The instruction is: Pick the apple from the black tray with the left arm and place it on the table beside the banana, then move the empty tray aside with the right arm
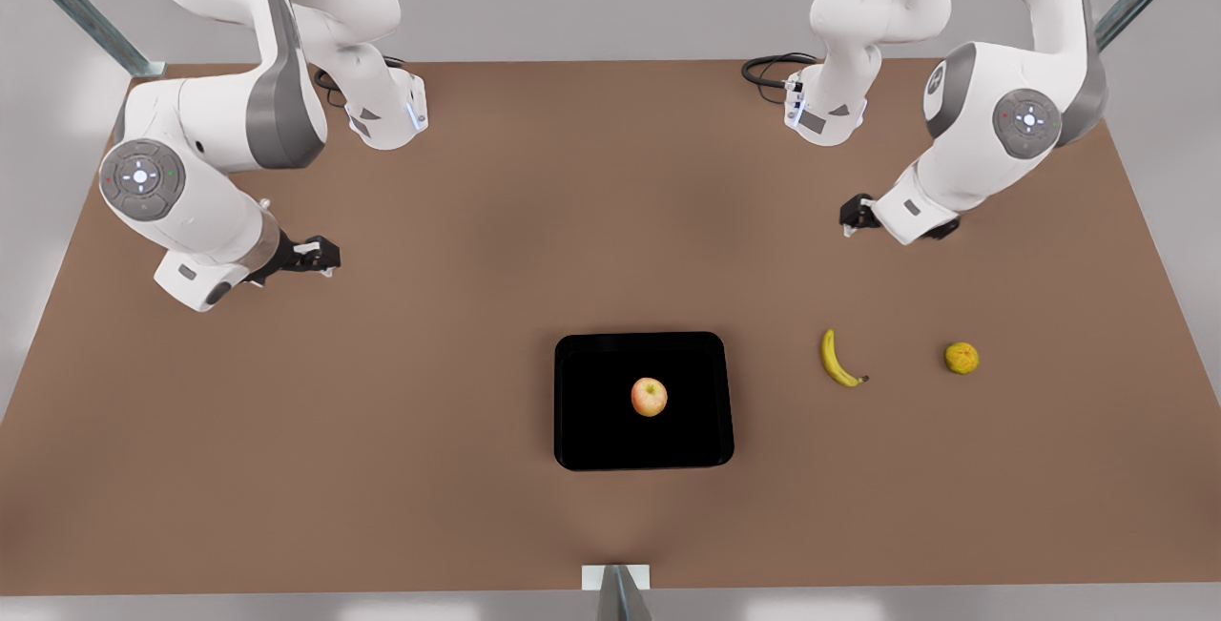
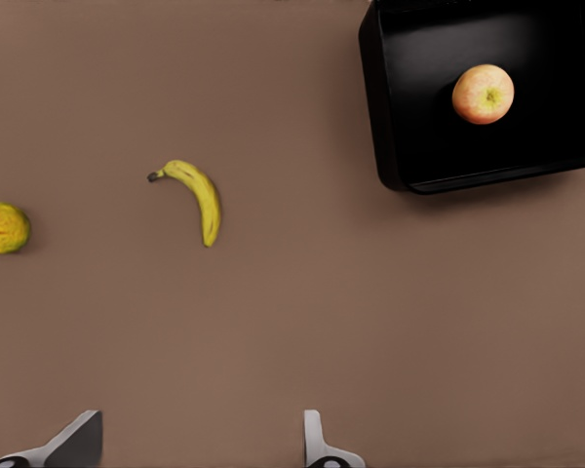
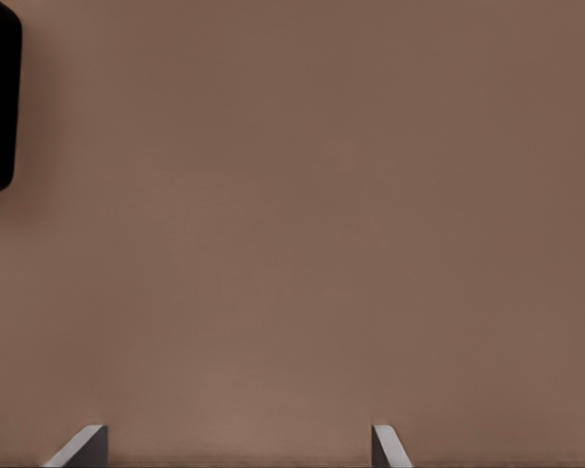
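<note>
Left wrist view alone shows apple (image 2: 483, 94) and banana (image 2: 197, 198).

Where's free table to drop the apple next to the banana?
Bare table lies between the black tray and the banana, and a narrower strip between the banana and the citrus fruit. Wide bare stretch also on the tray's far side, under the right pincer. The left pincer hangs open above the banana side. Nothing is crowded.

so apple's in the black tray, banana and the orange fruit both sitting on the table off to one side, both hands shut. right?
One slip: the hands are open, not shut. Each wrist view shows its fingers spread over bare table. The rest holds in the front view: apple in the black tray, banana and orange fruit beside it.
</note>
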Controlling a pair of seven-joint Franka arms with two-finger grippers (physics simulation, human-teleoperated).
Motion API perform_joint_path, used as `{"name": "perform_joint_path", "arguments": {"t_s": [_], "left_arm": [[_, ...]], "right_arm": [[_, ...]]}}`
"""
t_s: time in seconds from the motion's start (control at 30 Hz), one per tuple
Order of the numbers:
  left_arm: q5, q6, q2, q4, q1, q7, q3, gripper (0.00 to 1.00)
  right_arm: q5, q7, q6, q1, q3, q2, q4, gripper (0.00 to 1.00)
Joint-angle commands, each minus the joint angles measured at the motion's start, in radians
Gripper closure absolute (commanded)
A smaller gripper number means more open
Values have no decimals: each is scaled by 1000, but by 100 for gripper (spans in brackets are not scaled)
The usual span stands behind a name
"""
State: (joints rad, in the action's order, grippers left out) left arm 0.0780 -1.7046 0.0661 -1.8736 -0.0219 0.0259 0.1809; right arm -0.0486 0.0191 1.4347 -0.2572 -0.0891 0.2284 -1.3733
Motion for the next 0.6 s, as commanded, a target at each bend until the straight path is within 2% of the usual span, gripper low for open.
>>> {"name": "perform_joint_path", "arguments": {"t_s": [0.0, 0.07, 0.1, 0.17, 0.27, 0.3, 0.4, 0.47, 0.5, 0.57], "left_arm": [[6, -49, -2, 4, 57, 37, 3, 0], [0, -49, -37, 39, 17, 45, 5, 0], [-1, -49, -106, 123, -62, 175, 6, 0], [-55, -35, -340, 399, -285, 532, 6, 0], [-103, -64, -537, 594, -452, 778, 6, 0], [-107, -67, -558, 656, -464, 779, 5, 0], [-135, -139, -580, 695, -463, 802, -8, 0], [-135, -148, -601, 711, -463, 922, -29, 0], [-145, -193, -632, 725, -464, 1086, -29, 0], [-149, -270, -655, 725, -466, 1157, -23, 0]], "right_arm": [[-4, 27, -23, 3, -1, -4, -9, 0], [-4, 27, -16, 3, -1, -15, -30, 0], [-4, 27, -10, 3, -1, -26, -46, 0], [-4, 27, -7, 4, -3, -24, -46, 0], [-4, 27, -7, 4, -3, -24, -46, 0], [-4, 27, -7, 4, -3, -24, -47, 0], [-4, 28, 0, 4, -3, -24, -47, 0], [-4, 28, 0, 4, -3, -24, -49, 0], [-4, 27, 4, 4, -3, -24, -53, 0], [-4, 28, 4, 4, -3, -26, -55, 0]]}}
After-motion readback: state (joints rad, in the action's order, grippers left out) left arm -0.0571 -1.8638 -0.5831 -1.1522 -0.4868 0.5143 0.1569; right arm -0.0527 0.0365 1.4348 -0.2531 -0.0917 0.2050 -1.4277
